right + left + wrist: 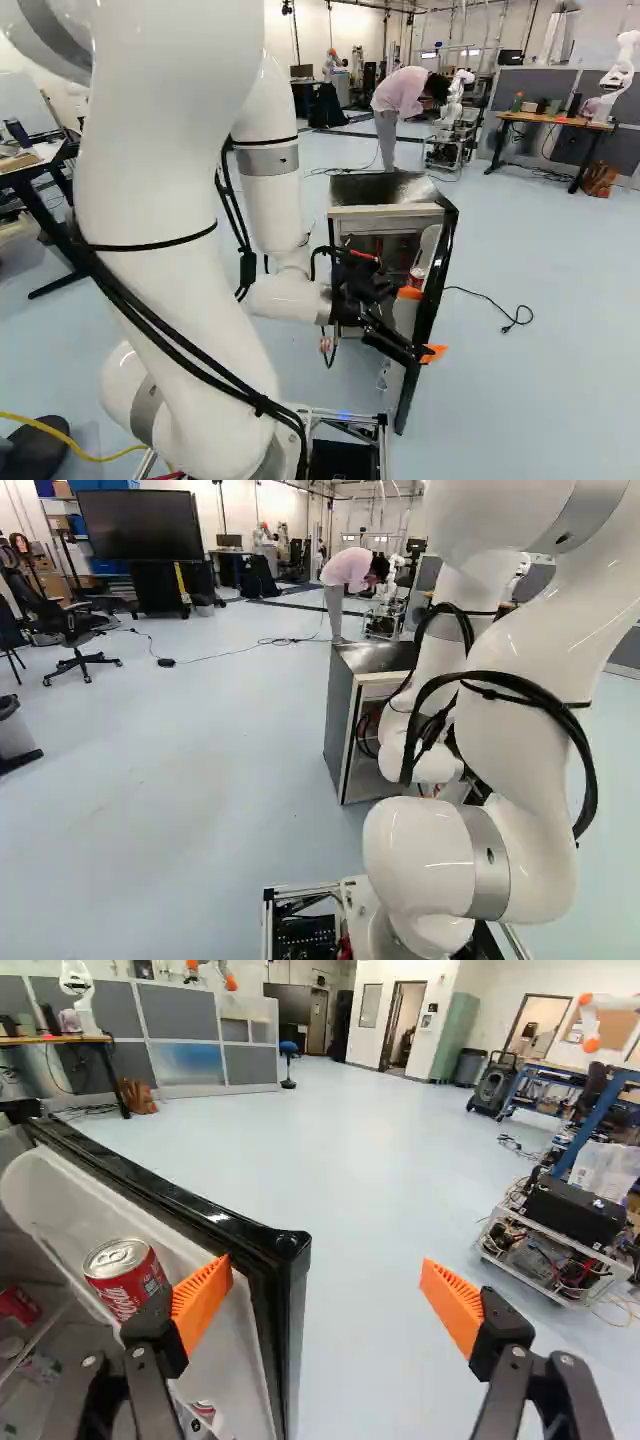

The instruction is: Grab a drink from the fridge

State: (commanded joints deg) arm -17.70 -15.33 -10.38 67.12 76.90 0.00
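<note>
Wrist view: wide-open gripper (pixel 326 1263) straddles the door's rim, with the can outside its gap

From the fridge (pixel 385 187) outward, a second red can (pixel 18 1305) lies deeper in, partly cut off from sight. Next comes the likeliest drink, the soda can (pixel 123 1278) at the pale inner side of the open door (pixel 60 1192). It sits beyond the fridge-side finger, just beside that finger's orange pad (pixel 202 1300), rather than between the two. Its long axis appears to run up and down; the lone arm (pixel 285 297) reaches in from the side.

The can is red with pale lettering and a bare silver lid, tab side up. Its wall looks smooth and undented where it shows; the finger hides the lower part. More red (pixel 204 1410) shows lower in the door, too little to name.

Past the pad runs the door's glossy black rim (pixel 215 1222), and then the other finger's pad (pixel 455 1305) over open floor. Nothing is held. Closing here would probably pinch the door, so the gripper likely needs to back off, shift toward the fridge's interior and bring the can between both pads. The rim could catch the outer finger on the way.
</note>
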